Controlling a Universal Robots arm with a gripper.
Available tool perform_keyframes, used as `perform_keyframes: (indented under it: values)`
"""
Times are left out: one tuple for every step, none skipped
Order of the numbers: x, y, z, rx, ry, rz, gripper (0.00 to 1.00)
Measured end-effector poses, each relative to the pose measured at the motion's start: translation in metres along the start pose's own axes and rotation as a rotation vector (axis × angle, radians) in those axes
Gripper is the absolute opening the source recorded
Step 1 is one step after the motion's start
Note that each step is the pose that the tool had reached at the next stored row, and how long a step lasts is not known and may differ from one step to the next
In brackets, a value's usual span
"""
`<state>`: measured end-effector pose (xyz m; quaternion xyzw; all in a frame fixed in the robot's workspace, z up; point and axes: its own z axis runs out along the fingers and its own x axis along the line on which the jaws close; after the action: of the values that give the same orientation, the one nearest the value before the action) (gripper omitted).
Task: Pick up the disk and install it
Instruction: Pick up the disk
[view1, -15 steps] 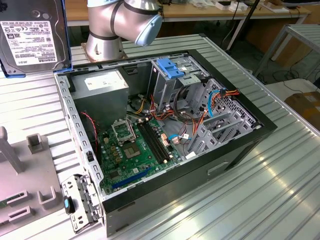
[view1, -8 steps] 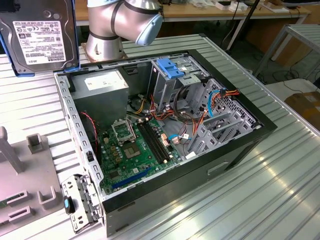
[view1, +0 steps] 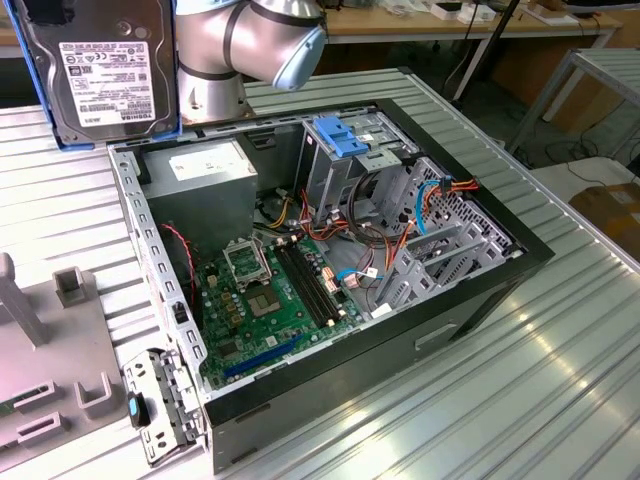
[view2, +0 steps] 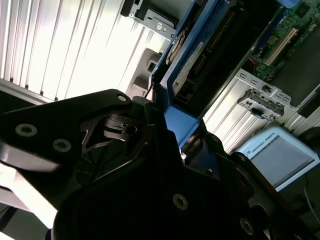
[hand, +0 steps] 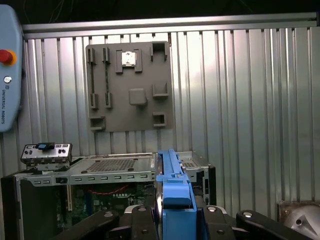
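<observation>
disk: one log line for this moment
gripper: shut on disk at its blue frame | disk: held in the air, not in computer case | install: not done

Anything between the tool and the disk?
Nothing: in the first wrist view the tool clamps straight onto the disk by its blue frame.
</observation>
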<state>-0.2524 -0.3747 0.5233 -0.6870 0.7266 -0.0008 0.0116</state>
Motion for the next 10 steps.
perform_keyframes:
  values:
    - [-0.0001, -0.0027, 0.0002, 0.0001, -0.0001, 0.000, 0.37]
    - [-0.0003, -0.0045, 0.0003, 0.0000, 0.0000, 0.000, 0.37]
    - [-0.0003, -0.0058, 0.0003, 0.0000, 0.0000, 0.000, 0.37]
    - [-0.0004, -0.0074, 0.0004, 0.0001, 0.0000, 0.000, 0.37]
    - [-0.0005, -0.0085, 0.0005, 0.0001, 0.0000, 0.000, 0.37]
    - [-0.0006, -0.0109, 0.0006, 0.0000, 0.0001, 0.000, 0.37]
    - [-0.0007, -0.0121, 0.0007, 0.0000, 0.0001, 0.000, 0.37]
    - [-0.0008, -0.0134, 0.0008, 0.0001, 0.0000, 0.000, 0.37]
    - [-0.0008, -0.0150, 0.0009, 0.0001, 0.0000, 0.000, 0.37]
    - [-0.0011, -0.0194, 0.0012, 0.0002, 0.0000, 0.000, 0.37]
